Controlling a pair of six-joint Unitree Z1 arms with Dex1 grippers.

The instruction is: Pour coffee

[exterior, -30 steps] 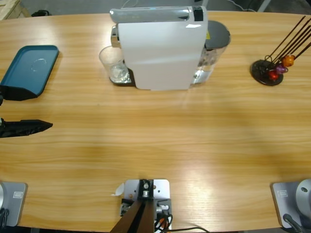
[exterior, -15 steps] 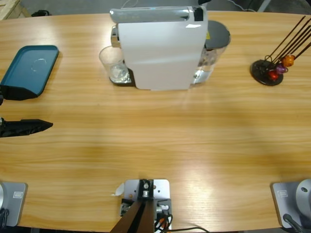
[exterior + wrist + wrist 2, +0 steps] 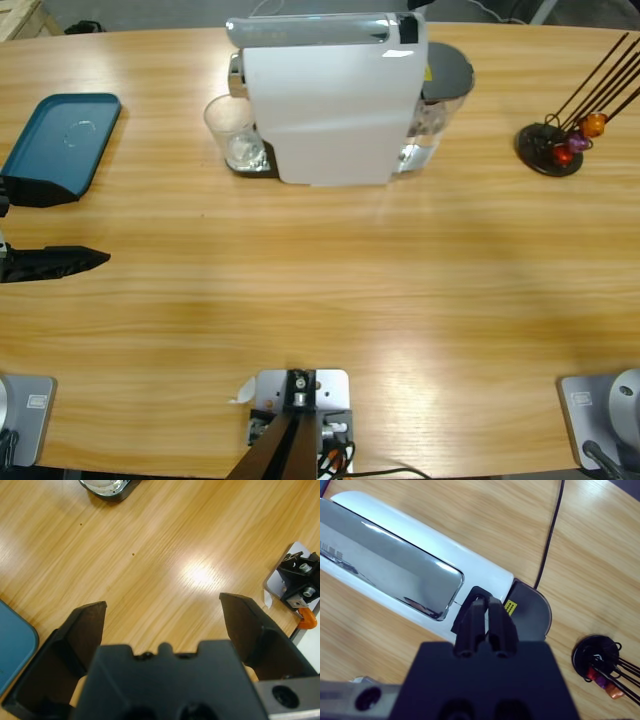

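The white coffee machine [image 3: 330, 110] stands at the table's far middle. A clear glass [image 3: 232, 130] sits on the machine's drip tray at its left side, and no amber coffee shows in it. In the left wrist view only the bottom of the glass [image 3: 106, 487] appears at the top edge. My left gripper [image 3: 85, 225] is open at the table's left edge, high over bare wood, far from the glass. My right gripper [image 3: 485, 602] is shut and empty, hanging above the machine's top [image 3: 470, 565] beside its chrome lid [image 3: 395, 565].
A blue tray [image 3: 60, 140] lies at the far left, partly behind the left gripper's upper jaw. A black capsule stand [image 3: 550, 150] with orange and red capsules is at the far right. A dark cable [image 3: 552, 530] runs behind the machine.
The right gripper has shifted very slightly above the machine. Nothing else has moved.
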